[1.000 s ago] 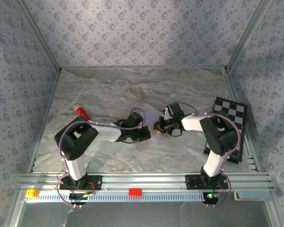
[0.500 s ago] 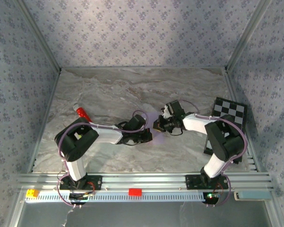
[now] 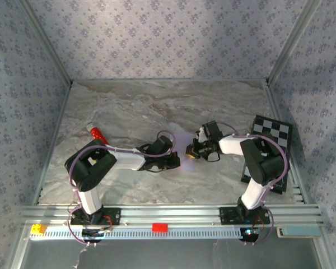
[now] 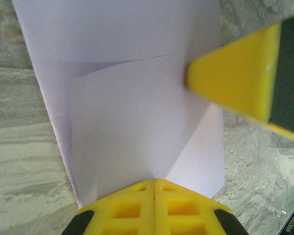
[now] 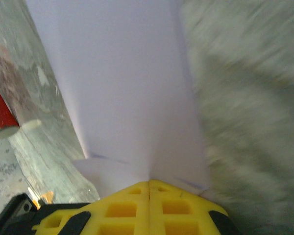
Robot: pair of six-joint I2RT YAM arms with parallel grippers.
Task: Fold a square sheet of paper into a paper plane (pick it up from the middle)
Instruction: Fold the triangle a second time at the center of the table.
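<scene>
The square sheet of paper point(image 3: 182, 144) is pale lilac and lies partly folded on the marble table between the two arms. In the left wrist view the square sheet of paper point(image 4: 132, 98) shows creases and folded flaps. My left gripper point(image 4: 154, 180) is shut, its yellow tips set down on the sheet's near part, and the paper runs on under them at both sides. The left gripper point(image 3: 175, 162) sits at the sheet's lower left. My right gripper point(image 5: 149, 182) is shut too, with its tips on the sheet point(image 5: 127, 88). The right gripper point(image 3: 190, 151) faces the left one closely.
A small red cylinder point(image 3: 97, 133) lies beyond the left arm on the table, and the red cylinder point(image 5: 2, 115) is also at the left edge of the right wrist view. The checkered board point(image 3: 280, 133) lies by the right wall. Small yellow point(image 3: 38, 229) and red point(image 3: 159, 227) blocks sit on the front rail.
The left gripper has slid a little to the right along the sheet. The right gripper has shifted slightly towards the near right. Both have stayed shut.
</scene>
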